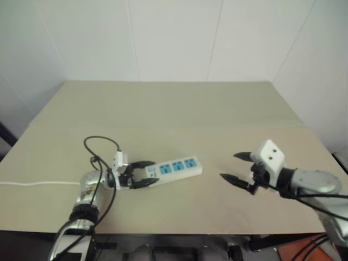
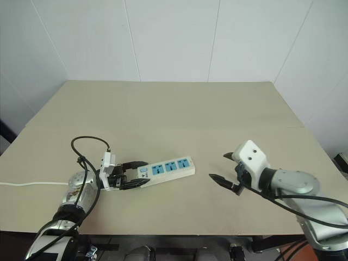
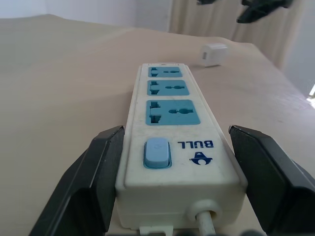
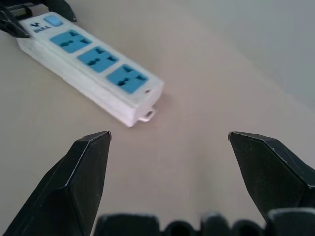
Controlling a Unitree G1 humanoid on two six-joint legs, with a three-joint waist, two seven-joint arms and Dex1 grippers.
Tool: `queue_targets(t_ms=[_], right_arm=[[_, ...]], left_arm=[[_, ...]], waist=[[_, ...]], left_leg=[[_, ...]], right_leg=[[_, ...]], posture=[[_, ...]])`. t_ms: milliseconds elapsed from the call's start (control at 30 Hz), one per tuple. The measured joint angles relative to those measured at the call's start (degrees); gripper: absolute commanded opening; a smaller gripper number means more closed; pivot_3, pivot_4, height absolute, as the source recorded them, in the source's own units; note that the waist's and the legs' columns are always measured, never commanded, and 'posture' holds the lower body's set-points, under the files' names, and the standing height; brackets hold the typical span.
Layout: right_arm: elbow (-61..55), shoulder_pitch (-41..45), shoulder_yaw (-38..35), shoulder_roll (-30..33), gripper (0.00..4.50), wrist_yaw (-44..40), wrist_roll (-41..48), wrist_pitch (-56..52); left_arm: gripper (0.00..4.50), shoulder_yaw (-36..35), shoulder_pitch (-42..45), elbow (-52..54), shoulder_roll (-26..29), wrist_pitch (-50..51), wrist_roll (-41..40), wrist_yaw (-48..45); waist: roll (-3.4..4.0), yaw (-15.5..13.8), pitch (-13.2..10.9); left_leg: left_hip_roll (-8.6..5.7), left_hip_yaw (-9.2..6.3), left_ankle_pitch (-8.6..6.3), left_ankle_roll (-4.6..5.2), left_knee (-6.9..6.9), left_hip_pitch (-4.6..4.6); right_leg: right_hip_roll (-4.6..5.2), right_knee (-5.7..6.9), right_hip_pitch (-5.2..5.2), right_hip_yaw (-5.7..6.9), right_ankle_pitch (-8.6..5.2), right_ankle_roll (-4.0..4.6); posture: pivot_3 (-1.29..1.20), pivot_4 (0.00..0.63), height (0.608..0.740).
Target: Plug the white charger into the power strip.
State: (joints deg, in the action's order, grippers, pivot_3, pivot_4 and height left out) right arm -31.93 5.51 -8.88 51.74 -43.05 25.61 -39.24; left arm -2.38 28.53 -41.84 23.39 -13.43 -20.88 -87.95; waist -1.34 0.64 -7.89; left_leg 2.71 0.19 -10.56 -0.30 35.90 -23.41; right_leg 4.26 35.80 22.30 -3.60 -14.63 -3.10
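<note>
White and blue, the power strip (image 1: 175, 168) lies on the counter (image 1: 179, 109), its switch end between the left gripper (image 2: 132, 175)'s jaws, which stand apart beside its sides; contact is hard to judge. The white charger (image 3: 214, 53) sits beyond the strip's far end, near the right gripper (image 1: 232, 167), whose jaws gape wide and empty.

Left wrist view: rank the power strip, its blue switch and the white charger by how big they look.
1. power strip, by far the largest.
2. blue switch.
3. white charger, looks smallest, but it lies far beyond the strip's end, so distance shrinks it; true order against the switch is unsure.
</note>
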Motion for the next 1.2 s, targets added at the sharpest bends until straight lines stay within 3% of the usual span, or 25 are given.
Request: queue_targets(t_ms=[233,400,733,1200], right_arm=[[8.4,3.4,-0.6,13.8,4.50,-9.3,-0.6,-2.6],[12.8,16.0,9.9,20.8,4.50,-15.2,-2.8,-8.9],[19.8,33.3,32.1,18.2,4.50,-22.2,-13.1,-16.8],[25.1,35.5,37.9,12.5,4.50,-23.4,-18.4,-18.9]], left_arm=[[3.20,1.4,0.9,0.1,-0.4,-1.5,0.5,-3.8],[3.20,2.9,1.2,-0.8,-2.1,-4.5,1.3,-4.0],[3.20,3.6,1.8,-1.1,-2.6,-5.6,1.6,-4.2],[3.20,3.8,1.9,-0.9,-2.8,-6.3,2.0,-4.0]], waist=[[0.01,0.1,-0.1],[-0.01,0.1,-0.1],[0.01,-0.1,-0.1],[0.04,-0.4,-0.1]], left_leg=[[0.01,0.02,0.00,0.00,0.01,-0.03],[0.04,0.01,0.00,0.00,-0.02,-0.07],[0.01,0.03,0.00,0.00,0.02,-0.49],[0.00,0.02,0.01,0.01,0.11,-0.67]], right_leg=[[0.02,0.00,0.05,0.00,0.00,0.01],[-0.01,-0.02,0.14,0.00,-0.01,0.03],[0.00,0.05,0.57,-0.01,0.02,0.03],[-0.01,0.18,0.75,-0.01,0.04,0.03]], posture=[[0.00,0.150,0.740],[0.00,0.150,0.740],[0.00,0.150,0.740],[0.00,0.150,0.740]])
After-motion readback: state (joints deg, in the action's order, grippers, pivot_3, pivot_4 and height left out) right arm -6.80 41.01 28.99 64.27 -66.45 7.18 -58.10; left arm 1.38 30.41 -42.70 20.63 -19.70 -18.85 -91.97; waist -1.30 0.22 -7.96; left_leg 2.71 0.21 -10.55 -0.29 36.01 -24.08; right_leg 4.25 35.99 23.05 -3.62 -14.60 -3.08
